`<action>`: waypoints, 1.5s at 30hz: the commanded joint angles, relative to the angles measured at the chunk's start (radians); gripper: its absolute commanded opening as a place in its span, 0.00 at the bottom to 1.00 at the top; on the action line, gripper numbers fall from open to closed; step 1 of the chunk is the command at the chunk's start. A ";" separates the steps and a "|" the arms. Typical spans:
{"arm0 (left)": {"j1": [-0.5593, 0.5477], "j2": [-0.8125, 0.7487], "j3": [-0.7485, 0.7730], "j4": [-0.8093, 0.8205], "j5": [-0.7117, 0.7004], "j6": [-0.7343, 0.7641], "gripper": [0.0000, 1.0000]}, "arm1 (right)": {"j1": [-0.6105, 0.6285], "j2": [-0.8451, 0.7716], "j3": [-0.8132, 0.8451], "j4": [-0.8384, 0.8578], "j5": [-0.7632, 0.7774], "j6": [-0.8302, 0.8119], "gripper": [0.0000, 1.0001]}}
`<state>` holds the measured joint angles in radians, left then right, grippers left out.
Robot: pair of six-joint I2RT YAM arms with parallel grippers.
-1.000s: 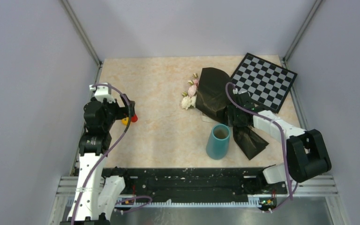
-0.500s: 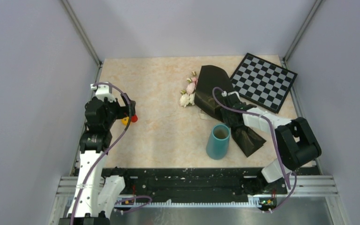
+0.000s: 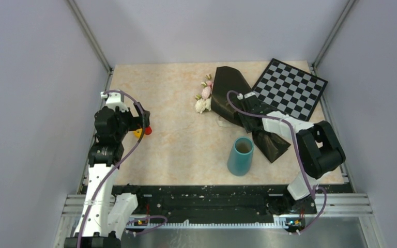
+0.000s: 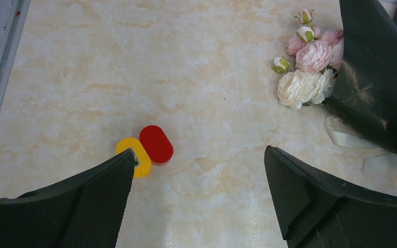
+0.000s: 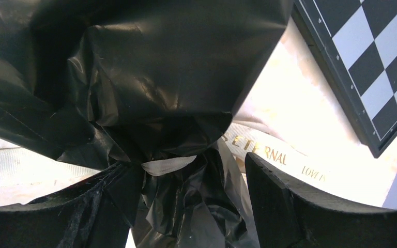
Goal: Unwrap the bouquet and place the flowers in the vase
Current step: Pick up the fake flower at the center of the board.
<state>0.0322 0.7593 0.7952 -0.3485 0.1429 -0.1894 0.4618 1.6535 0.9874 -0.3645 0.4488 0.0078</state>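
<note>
**top external, left wrist and right wrist views.** the bouquet (image 3: 228, 95) lies on its side on the far right part of the desk (image 3: 170, 98), still wrapped in glossy black paper, its edge just beside the checkerboard (image 3: 292, 89) in the far right corner. the flowers (image 4: 310, 72), pink and cream blooms with small green buds, stick out of the wrap's open end towards the middle of the desk. a cream ribbon (image 5: 269, 151) with gold lettering circles the gathered neck of the paper, and a loose loop of it rests on the desk. the right gripper (image 5: 186, 170) is lowered over this neck; its jaws are spread, one on each side of the crumpled paper, with ribbon and bare desk showing inside the right one. the vase (image 3: 240, 156), teal and empty, stands upright near the near edge, right of centre, close to the wrap's tail end. the left gripper (image 4: 199, 155) hangs above the left edge with jaws spread wide and nothing between them, over a red-and-yellow object (image 4: 147, 149) lying on the desk.
</note>
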 commanded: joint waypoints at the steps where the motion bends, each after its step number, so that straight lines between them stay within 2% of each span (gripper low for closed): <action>1: 0.005 0.005 0.006 0.051 0.015 -0.012 0.99 | 0.009 0.027 0.020 0.090 -0.025 -0.098 0.72; 7: 0.004 0.011 0.008 0.051 0.016 -0.014 0.99 | 0.009 0.058 0.021 0.173 -0.058 -0.174 0.64; 18: 0.004 0.020 0.009 0.050 0.021 -0.018 0.99 | 0.009 0.138 0.086 0.229 -0.095 -0.260 0.64; 27: 0.005 0.025 0.011 0.047 0.018 -0.013 0.99 | 0.009 0.118 0.066 0.275 -0.123 -0.223 0.24; 35: 0.003 0.016 0.000 0.060 0.084 0.014 0.99 | 0.009 0.011 0.076 0.275 -0.116 -0.074 0.00; 40: 0.003 0.020 -0.003 0.091 0.165 0.004 0.99 | 0.010 -0.059 0.139 0.251 -0.107 0.015 0.00; 45: 0.003 0.031 0.006 0.145 0.287 -0.068 0.99 | 0.009 -0.113 0.216 0.236 -0.105 0.063 0.00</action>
<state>0.0322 0.7837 0.7944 -0.3054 0.3042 -0.1997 0.4625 1.6390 1.0855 -0.2028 0.3286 -0.0124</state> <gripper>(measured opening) 0.986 0.260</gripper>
